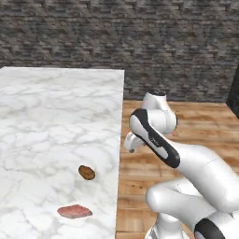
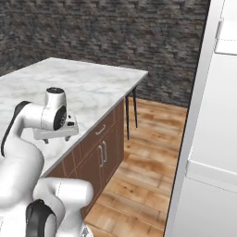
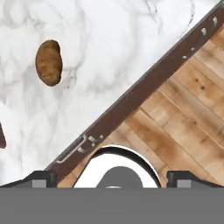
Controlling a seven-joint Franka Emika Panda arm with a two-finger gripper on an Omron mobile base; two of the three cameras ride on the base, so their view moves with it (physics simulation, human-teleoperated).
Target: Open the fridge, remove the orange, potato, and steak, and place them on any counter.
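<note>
The brown potato (image 1: 87, 172) lies on the white marble counter (image 1: 51, 121) near its right edge, and the flat pinkish-red steak (image 1: 74, 211) lies just in front of it. In the hand view my gripper (image 3: 113, 178) is open, its dark fingertips (image 3: 43, 177) far apart with nothing between them. It hangs above the counter's edge, apart from the potato (image 3: 48, 62), which sits up and to the left. A dark red sliver of the steak (image 3: 1, 135) shows at the left border. The fridge (image 2: 210, 120) rises at the right as a tall light grey panel. The orange is out of view.
Brown cabinet fronts with grey handles (image 2: 101, 139) run below the counter's edge. Wooden floor (image 2: 143, 162) lies between counter and fridge. A dark stone wall (image 1: 140, 37) closes the back. My own white arm (image 1: 186, 168) bends beside the counter.
</note>
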